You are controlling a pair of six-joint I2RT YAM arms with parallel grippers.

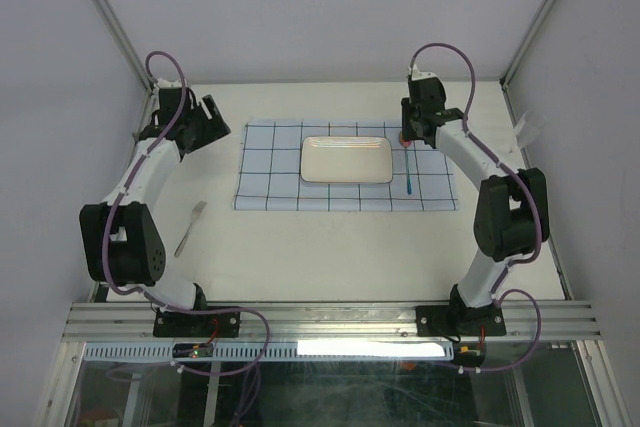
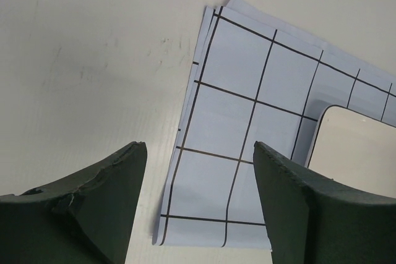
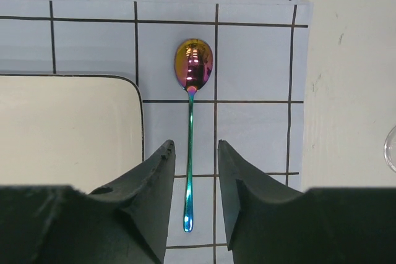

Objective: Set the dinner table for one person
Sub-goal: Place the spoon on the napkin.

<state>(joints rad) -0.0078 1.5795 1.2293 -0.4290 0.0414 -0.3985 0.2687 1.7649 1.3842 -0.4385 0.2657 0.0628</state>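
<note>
Now my right hand (image 3: pixel 195 153) hung open over the spoon (image 3: pixel 193 65), which lay on the cloth (image 3: pixel 253 60) beside the plate (image 3: pixel 62 128), handy for eating. My left hand (image 2: pixel 199 153) was open and empty, above the surface (image 2: pixel 80 60) that held the cloth.

The top external view looks down from high above and behind the robot, taking in the whole dinner table (image 1: pixel 330 257). The left wrist view sits close, tilted down over the left end of the checked cloth (image 2: pixel 247 103) and a corner of the plate (image 2: pixel 359 153). The right wrist view looks down at a slant, close above the spoon (image 3: pixel 190 140). Cloth and plate appear in all three.
</note>
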